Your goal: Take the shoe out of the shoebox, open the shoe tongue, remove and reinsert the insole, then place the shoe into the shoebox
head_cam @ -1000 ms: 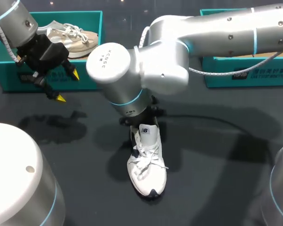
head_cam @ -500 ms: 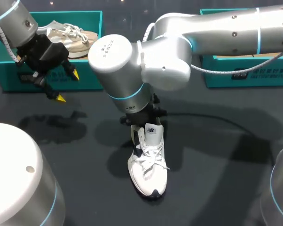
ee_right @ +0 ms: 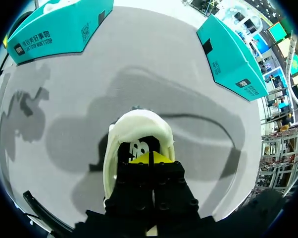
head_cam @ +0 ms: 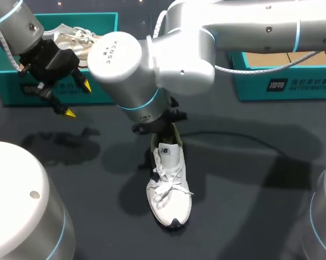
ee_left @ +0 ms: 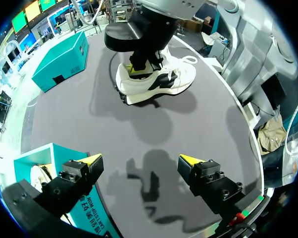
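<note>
A white shoe [head_cam: 168,192] lies on the dark table, toe toward me. My right arm comes across from the right, and its wrist stands over the shoe's heel. The right gripper [ee_right: 149,157] is shut, its yellow tips pressed together inside the shoe's opening, just behind the logo tongue [head_cam: 166,150]. Whether anything is pinched between the tips does not show. My left gripper [head_cam: 78,99] hangs open and empty in front of the left teal shoebox [head_cam: 98,89], well apart from the shoe [ee_left: 156,82].
The left shoebox holds a beige shoe [head_cam: 82,40]. A second teal shoebox [head_cam: 285,81] stands at the back right, brown inside. The shadow of a cable [head_cam: 244,135] runs across the table right of the white shoe.
The right arm's wrist and big joint housing have swung up and to the left. The shoe's heel and tongue have shifted slightly with it. The left arm has kept still.
</note>
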{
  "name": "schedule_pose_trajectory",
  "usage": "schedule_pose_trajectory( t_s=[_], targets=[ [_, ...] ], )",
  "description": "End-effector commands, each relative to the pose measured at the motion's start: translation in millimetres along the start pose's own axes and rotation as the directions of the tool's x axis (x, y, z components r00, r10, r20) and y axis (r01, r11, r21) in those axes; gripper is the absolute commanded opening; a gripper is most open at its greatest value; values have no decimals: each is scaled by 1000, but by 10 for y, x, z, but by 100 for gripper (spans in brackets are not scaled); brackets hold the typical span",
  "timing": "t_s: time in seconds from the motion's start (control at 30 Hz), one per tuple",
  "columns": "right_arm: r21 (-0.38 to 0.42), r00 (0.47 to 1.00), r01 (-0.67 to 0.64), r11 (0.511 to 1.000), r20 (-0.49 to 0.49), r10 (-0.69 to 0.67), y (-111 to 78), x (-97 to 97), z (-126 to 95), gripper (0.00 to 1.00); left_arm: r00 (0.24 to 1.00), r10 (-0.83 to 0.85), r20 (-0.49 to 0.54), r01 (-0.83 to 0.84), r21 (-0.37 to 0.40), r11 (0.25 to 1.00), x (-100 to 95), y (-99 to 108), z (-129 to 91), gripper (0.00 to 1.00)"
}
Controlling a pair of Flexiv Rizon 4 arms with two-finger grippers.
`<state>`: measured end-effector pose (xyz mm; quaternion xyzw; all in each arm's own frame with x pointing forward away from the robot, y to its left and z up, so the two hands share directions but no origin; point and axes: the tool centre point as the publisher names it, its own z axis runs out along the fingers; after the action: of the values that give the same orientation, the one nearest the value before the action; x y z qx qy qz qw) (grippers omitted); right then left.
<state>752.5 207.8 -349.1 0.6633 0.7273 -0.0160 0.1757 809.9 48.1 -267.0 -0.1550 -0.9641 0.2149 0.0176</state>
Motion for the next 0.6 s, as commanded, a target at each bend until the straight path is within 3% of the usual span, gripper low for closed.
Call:
schedule_pose_trajectory(
  t_s=[0.03,0.37,0.6],
  targets=[
    [22,999,11,1000,-51,-10,5,-11,176,0,1000,0,0,0,-2,1000,6,-2,-5,100],
    [106,990,45,993,-137,-30,-152,233,450,0,1000,0,0,0,-2,1000,6,-2,-5,100],
    [187,990,12,982,-142,15,-361,246,484,0,1000,0,0,0,-2,1000,6,-2,-5,100]
  ],
)
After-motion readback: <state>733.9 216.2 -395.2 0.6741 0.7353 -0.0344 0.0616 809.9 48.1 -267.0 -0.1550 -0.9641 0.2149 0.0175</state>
